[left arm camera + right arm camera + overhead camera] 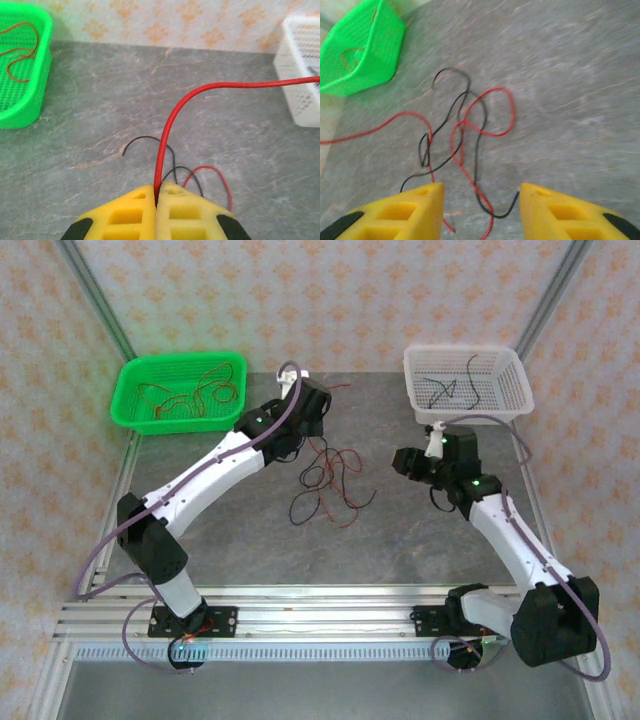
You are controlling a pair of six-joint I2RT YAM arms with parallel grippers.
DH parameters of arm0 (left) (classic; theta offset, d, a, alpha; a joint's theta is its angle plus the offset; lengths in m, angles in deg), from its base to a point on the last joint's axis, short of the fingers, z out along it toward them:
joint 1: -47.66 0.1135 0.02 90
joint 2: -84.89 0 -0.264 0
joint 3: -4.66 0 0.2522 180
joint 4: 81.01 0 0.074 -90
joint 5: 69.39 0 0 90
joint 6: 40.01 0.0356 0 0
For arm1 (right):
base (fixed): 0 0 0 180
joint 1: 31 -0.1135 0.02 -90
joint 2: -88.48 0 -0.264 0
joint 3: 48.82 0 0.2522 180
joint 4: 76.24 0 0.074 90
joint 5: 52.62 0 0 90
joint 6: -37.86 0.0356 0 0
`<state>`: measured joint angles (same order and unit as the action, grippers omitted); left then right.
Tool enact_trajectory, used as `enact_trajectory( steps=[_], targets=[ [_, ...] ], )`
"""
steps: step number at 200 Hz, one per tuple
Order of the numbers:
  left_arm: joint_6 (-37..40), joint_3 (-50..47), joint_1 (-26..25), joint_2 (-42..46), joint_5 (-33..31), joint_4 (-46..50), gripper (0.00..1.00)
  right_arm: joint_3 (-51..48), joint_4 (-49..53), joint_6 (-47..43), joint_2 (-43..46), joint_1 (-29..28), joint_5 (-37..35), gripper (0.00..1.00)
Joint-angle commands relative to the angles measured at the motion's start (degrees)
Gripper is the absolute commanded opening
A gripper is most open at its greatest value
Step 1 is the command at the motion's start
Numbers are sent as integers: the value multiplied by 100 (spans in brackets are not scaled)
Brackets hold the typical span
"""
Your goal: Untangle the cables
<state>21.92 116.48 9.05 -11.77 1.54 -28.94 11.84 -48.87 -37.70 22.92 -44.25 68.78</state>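
Two jobs — left gripper clamped on a red cable, likely to draw it free, right gripper apart over the tangle.

The right gripper hangs parted over tangled red and black cables on the grey table, green basket upper left.
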Motion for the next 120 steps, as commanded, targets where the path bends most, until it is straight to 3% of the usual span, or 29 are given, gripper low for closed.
enact_trajectory(
  steps=[1,42,120],
  targets=[
    [257,348,-132,238,74,319,0,-186,-734,501,-176,-506,200,44],
    [344,689,-303,281,95,365,0,-218,-1721,1093,-1063,-1286,106,44],
    [502,1330,-471,346,51,523,0,13,-3174,1966,-2617,-1980,-427,44]
  ],
)
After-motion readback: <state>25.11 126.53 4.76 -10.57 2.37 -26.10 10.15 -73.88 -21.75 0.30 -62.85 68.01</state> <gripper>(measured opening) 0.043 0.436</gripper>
